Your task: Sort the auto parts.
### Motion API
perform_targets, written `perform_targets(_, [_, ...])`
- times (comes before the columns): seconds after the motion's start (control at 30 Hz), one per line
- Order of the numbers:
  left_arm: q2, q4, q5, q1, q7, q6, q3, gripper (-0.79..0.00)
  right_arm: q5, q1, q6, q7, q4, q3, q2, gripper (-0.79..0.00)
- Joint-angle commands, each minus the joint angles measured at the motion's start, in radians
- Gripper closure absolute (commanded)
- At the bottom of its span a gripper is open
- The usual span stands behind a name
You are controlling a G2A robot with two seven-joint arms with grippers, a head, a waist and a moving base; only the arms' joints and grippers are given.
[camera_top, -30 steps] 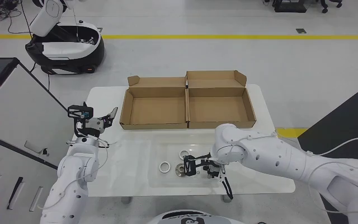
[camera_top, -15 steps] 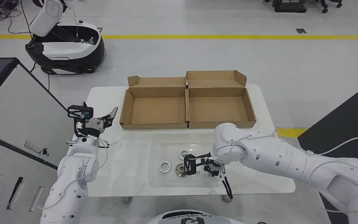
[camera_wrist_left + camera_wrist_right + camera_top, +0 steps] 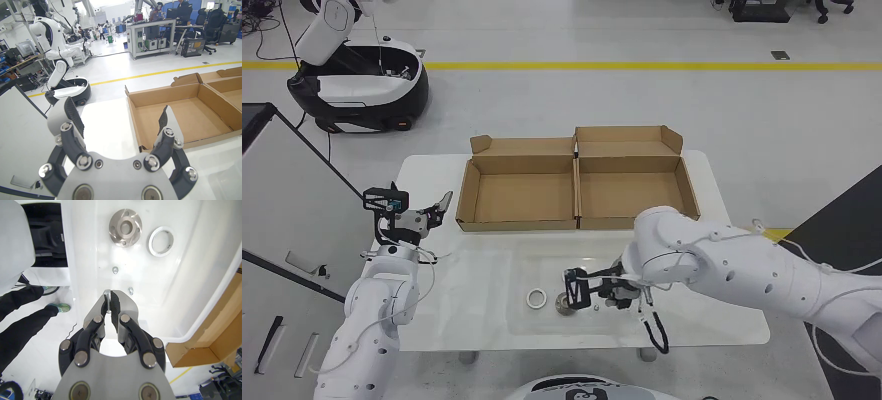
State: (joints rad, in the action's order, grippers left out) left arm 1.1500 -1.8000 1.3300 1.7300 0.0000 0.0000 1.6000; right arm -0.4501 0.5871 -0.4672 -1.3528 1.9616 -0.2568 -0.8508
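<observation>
Silvery threaded bolt [image 3: 107, 303], hex-headed I think, sits clenched between the ribbed black pads [image 3: 115, 306] of my right gripper [image 3: 109, 294]. My left gripper [image 3: 117, 103] hangs with fingers [image 3: 72, 113] spread wide

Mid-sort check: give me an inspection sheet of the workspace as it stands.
Surface: white table, with a tray at its near middle.
Job's things: bolt gripped above the tray; flange, two rings and two small bolts lying in the tray; two open boxes side by side at the far edge, nothing seen in them.
Clutter: nothing seen.
Grippers: right gripper shut on bolt; left gripper open, empty, beside the nearer box.
Cables: black cable looping by the right arm.
Surroundings: another robot on a wheeled base beyond the table; yellow floor line.
</observation>
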Motion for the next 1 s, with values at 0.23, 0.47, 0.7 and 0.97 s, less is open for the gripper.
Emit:
perform_targets(0.23, [0.000,0.000,0.000,0.000,0.000,0.000,0.000,-0.785,-0.002,0.028,-0.196,0.196,-0.004,-0.094,0.070,0.000])
perform_targets(0.47, [0.000,0.000,0.000,0.000,0.000,0.000,0.000,-0.785,-0.088,0.050,-0.410,0.410,-0.059,-0.161,0.129,0.000])
perform_targets(0.7, [0.000,0.000,0.000,0.000,0.000,0.000,0.000,-0.785,-0.232,0.061,-0.545,0.607,-0.080,-0.194,0.136,0.000])
perform_targets(0.97, [0.000,0.000,0.000,0.000,0.000,0.000,0.000,-0.785,-0.429,0.018,-0.545,0.895,-0.074,-0.154,0.127,0.000])
